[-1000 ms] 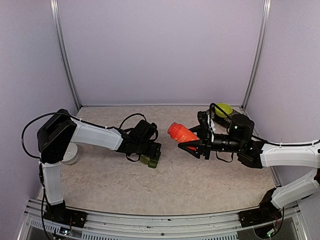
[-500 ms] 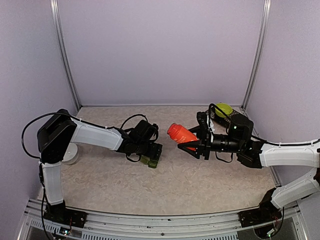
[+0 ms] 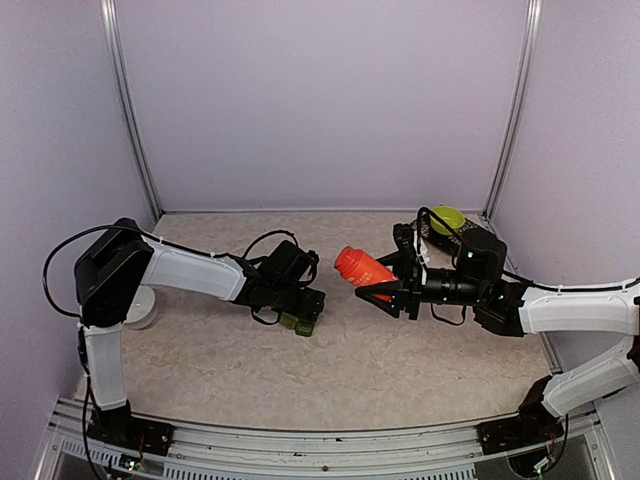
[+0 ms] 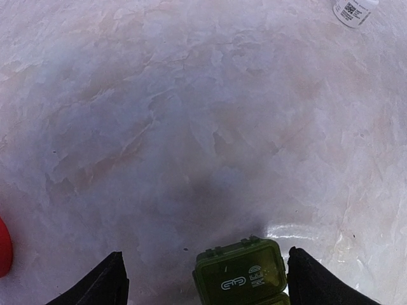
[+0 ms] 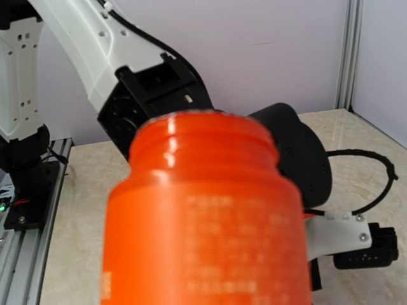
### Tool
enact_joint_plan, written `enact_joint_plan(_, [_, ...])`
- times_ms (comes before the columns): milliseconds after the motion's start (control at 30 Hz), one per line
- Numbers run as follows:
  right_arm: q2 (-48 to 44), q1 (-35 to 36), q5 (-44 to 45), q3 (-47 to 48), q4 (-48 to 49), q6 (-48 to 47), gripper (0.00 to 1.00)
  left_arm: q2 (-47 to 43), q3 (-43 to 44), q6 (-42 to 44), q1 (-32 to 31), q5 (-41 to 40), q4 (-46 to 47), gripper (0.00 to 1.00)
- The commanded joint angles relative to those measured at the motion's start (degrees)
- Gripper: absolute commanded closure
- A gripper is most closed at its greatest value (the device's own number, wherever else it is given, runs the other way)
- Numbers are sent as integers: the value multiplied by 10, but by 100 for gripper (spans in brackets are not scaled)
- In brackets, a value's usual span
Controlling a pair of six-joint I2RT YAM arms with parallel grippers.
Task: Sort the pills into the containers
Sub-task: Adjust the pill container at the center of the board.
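The dark green containers (image 3: 298, 322) sit on the bench (image 3: 350, 370) a little left of centre in the overhead frame, directly under the left end effector (image 3: 302, 310). In the left wrist view the strip lies at the bottom edge, right of centre (image 4: 240, 276): one square compartment shows whole, its lid shut and bearing a pale mark, and only the top edge of the next one is in frame. The left end effector (image 4: 203, 254) stands wide open around it and has hold of nothing. The dark finger at lower right (image 4: 318, 279) is just beside the compartment's edge, and the finger at lower left (image 4: 105, 283) is well apart from it. Whether the near finger touches the plastic cannot be told. To the right of centre in the overhead frame, the right end effector (image 3: 385, 278) is closed on an orange bottle (image 3: 362, 266), held above the bench and tipped almost level, its free end pointing toward the left arm (image 3: 190, 270). The right wrist view is filled by that bottle (image 5: 203, 216), its threaded neck uppermost in the frame and blurred print on its side; what is inside it is hidden. A yellow-green bowl (image 3: 447, 218) sits at the far right corner of the bench, behind the right arm. A small white labelled item (image 4: 353, 9) lies at the upper right of the left wrist view.
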Motion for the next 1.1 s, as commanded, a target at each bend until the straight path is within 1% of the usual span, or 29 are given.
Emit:
enact_joint_plan(0, [-1, 7, -3, 8, 11, -2, 100, 10, 23, 10, 3, -7, -19, 16])
enact_joint_plan(267, [2, 7, -4, 6, 15, 2, 100, 13, 24, -2, 16, -40, -22, 16])
enact_joint_plan(467, [2, 7, -3, 6, 15, 1, 100, 4, 22, 4, 18, -9, -18, 16])
enact_joint_plan(633, [3, 7, -3, 6, 17, 0, 100, -5, 22, 3, 14, -9, -20, 15])
enact_joint_plan(1067, [2, 7, -4, 5, 14, -1, 99, 5, 17, 5, 15, -27, -45, 15])
